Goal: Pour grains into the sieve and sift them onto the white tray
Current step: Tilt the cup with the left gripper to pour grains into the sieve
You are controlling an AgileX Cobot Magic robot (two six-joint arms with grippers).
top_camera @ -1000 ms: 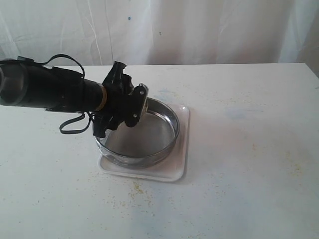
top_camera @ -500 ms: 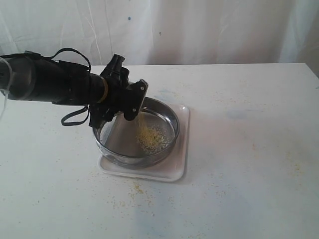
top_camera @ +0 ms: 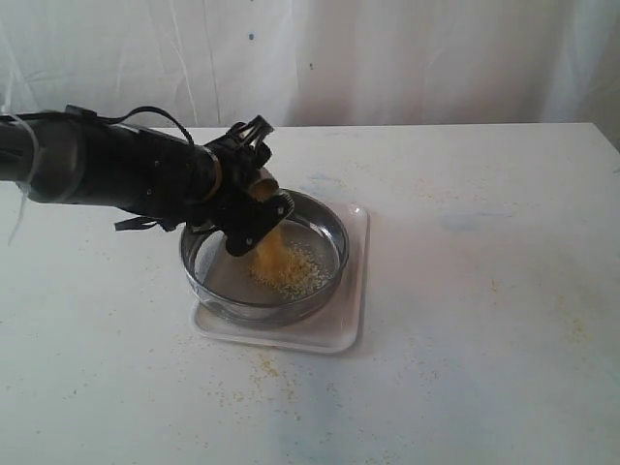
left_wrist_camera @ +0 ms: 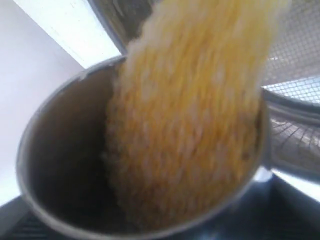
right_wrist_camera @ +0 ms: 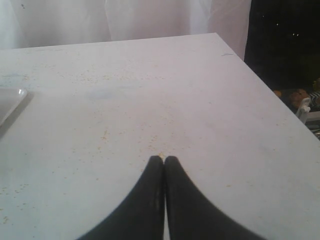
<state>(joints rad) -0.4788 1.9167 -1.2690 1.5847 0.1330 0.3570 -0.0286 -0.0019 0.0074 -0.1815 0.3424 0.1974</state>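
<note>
Left gripper (top_camera: 254, 201): pinching small rounded steel cup (left_wrist_camera: 55, 165), tipped steeper than a moment ago. Yellow-golden grains (top_camera: 286, 266): stream thicker, heap growing in wide steel mesh sieve (top_camera: 336, 232) on square white plastic tray (top_camera: 351, 325). Sifting still ahead. Right gripper (right_wrist_camera: 164, 167): pressed together, empty.

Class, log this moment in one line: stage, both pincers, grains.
stage: pouring | left pincer: holds steel cup tilted | grains: streaming into sieve | sieve: on white tray | right pincer: shut, empty
</note>
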